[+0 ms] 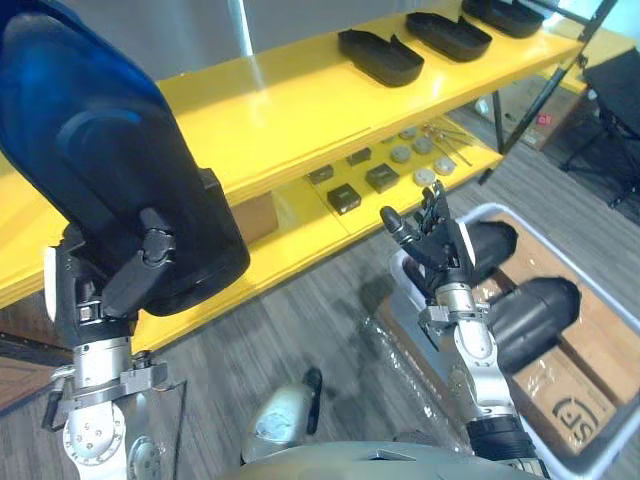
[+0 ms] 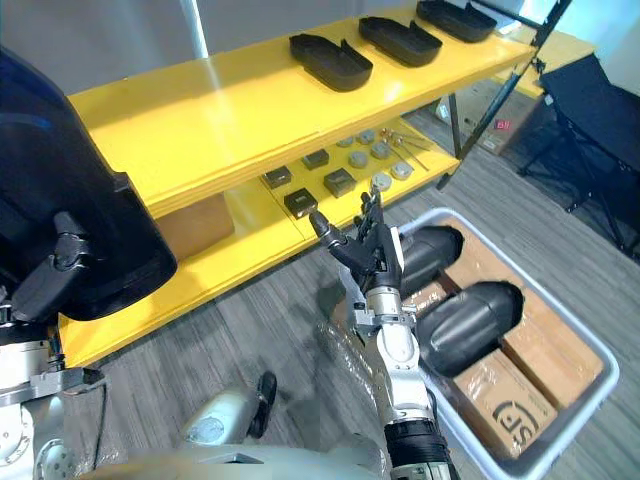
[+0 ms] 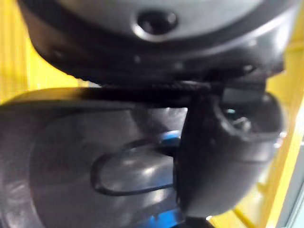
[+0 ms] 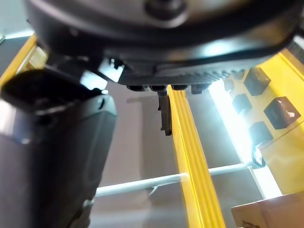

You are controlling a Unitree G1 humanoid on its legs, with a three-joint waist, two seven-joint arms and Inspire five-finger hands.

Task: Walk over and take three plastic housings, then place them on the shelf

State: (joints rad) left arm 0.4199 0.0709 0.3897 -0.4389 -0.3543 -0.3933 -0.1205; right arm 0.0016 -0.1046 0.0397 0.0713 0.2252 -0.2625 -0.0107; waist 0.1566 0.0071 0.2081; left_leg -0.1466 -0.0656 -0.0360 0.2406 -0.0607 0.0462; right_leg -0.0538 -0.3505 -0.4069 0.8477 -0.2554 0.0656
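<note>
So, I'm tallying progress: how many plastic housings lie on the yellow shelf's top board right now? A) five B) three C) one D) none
B: three black plastic housings lie in a row on the yellow shelf's top board, while the left robot hand grips a fourth housing.

Grey plank floor (image 2: 270,320), grey wall (image 2: 100,40), black chair (image 2: 585,100)

Bright overhead light: white glare streak on yellow shelf (image 1: 290,100) top, lower board shaded. Blue sheen on nearest plastic housing (image 1: 90,150).
</note>
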